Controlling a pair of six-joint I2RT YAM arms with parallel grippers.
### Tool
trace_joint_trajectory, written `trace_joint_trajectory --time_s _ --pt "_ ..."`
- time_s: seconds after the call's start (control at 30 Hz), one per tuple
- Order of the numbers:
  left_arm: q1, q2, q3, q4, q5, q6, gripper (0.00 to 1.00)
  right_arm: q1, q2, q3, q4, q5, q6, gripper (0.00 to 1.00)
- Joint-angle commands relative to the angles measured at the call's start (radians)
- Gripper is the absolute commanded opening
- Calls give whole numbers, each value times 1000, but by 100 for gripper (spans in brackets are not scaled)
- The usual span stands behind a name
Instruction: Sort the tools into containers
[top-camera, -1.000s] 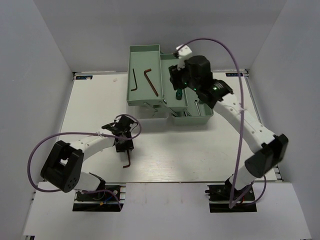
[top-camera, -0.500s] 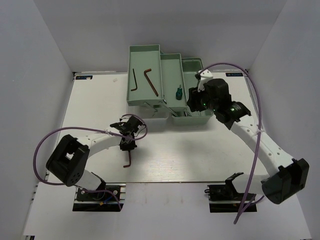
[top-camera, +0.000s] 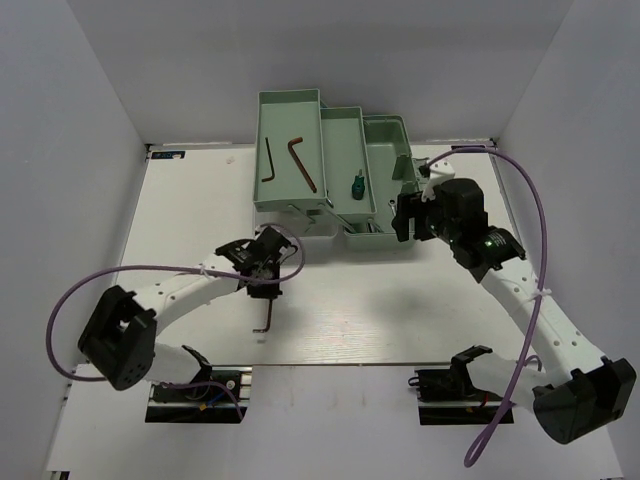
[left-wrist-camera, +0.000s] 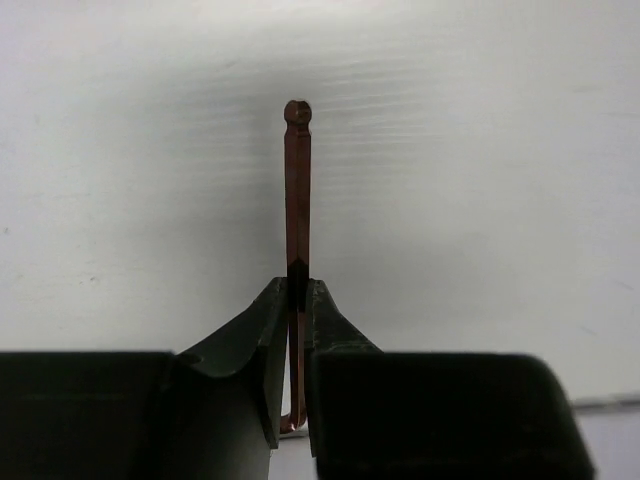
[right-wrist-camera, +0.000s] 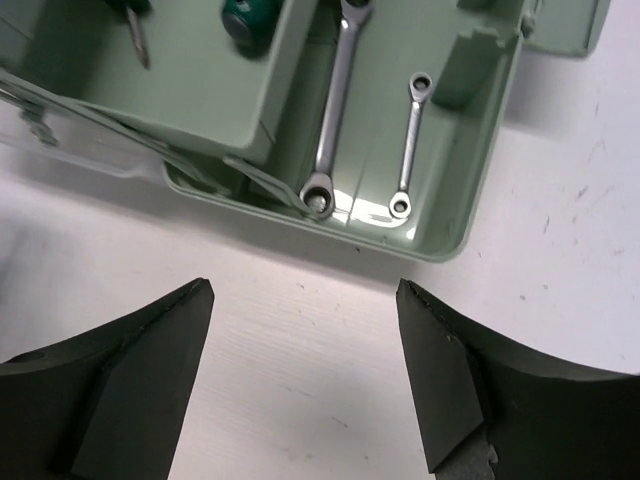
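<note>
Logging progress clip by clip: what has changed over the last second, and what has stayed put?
The left pincer closed on the hex key on the table, shifting slightly right. The right pincer opened and drew back from the middle tray, leaving the green screwdriver in it. The two other hex keys in the left tray stayed put.

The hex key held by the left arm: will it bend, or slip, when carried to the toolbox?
Probably stiff: the hex key stands straight out from the jaws, with no sag. It may pivot or slip, since the jaws pinch only a thin, smooth rod.
</note>
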Motion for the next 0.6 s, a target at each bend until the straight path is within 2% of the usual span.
trace_joint_trajectory --time_s 0.0,0.03,0.07,0.1,0.13,0.23,0.3,0.4,0.5,0.57 --pt "-10 -114 126 -4 140 103 0 -25 -35 -42 1 23 -5 80" --pt "-10 -140 171 -4 166 141 0 -30 -44 -51 6 29 -6 80" --pt "-10 -151 195 -4 188 155 0 -42 -44 -70 9 32 -17 76" --pt "-10 -162 218 -4 244 175 0 -48 -47 -83 9 38 -20 63" --pt "-10 -171 264 29 277 224 0 -53 -56 -103 18 47 -22 2" --pt "-10 -189 365 77 314 272 0 -77 -65 -150 27 11 -37 0" --pt "10 -136 465 86 314 295 0 -94 -70 -188 38 -23 -41 0" --pt "10 -48 577 86 230 319 0 -116 -67 -214 44 -42 -63 0" --pt "30 82 763 86 134 329 0 -137 -90 -261 47 -152 -92 0" --pt "41 158 824 102 85 329 0 -152 -128 -312 64 -227 -155 0"
